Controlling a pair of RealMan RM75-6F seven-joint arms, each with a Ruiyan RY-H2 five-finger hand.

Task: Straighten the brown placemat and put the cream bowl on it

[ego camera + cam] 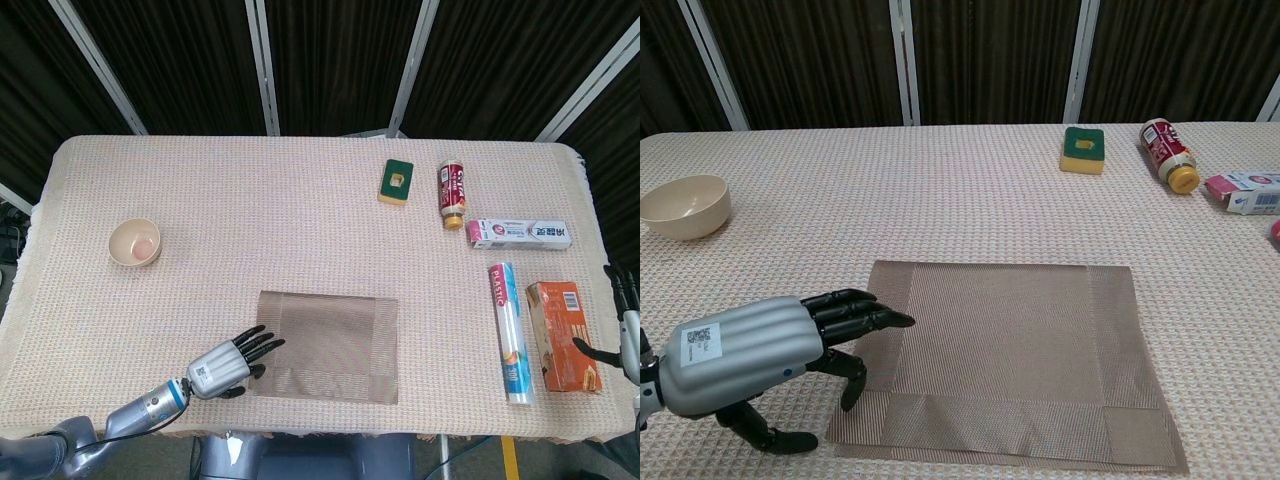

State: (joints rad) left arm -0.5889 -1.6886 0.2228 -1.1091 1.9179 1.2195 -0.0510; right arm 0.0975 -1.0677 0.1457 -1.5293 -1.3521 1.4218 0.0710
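Observation:
The brown placemat (330, 345) (1005, 355) lies flat near the table's front edge, its sides roughly square to the table. My left hand (228, 365) (765, 360) is at the mat's front left corner, holding nothing, fingers spread and stretched over the mat's left border; whether they touch it I cannot tell. The cream bowl (134, 242) (683, 206) stands upright far off at the left of the table. Only part of my right hand (625, 330) shows at the head view's right edge, next to an orange box, with fingers apart.
At the right lie an orange box (563, 336), a plastic-wrap roll (507, 332), a toothpaste box (519, 233), a red bottle (453, 194) (1167, 154) and a green-yellow sponge (397, 181) (1084, 149). Dark curtains and metal posts stand behind the table.

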